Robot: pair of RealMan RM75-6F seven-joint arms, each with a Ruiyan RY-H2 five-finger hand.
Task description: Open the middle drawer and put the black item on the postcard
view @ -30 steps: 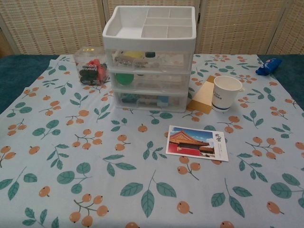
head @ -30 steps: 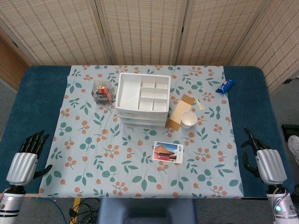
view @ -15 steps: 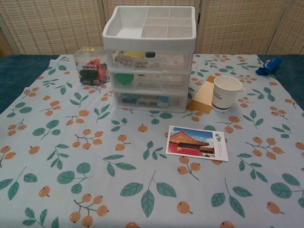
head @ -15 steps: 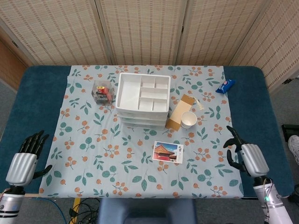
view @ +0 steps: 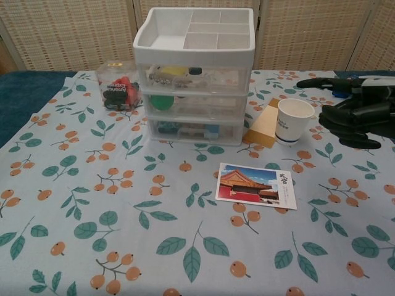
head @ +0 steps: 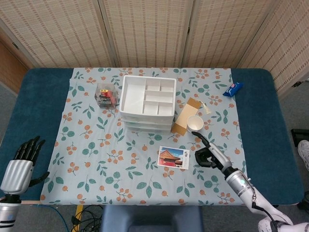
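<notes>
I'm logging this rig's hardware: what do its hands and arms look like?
The left hand has a silver back and black fingers. The right hand is black with jointed fingers on a silver wrist; a thin dark cable runs along its forearm.

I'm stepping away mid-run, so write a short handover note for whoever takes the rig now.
Left hand: open, empty, off the cloth at the table's near left edge.
Right hand: partly closed, empty, in the air right of the postcard, near the paper cup.
Drawer unit: all three drawers shut; middle drawer untouched. The black item cannot be made out.
Done: nothing.
Left: open the middle drawer, take the black item, lay it on the postcard.
</notes>
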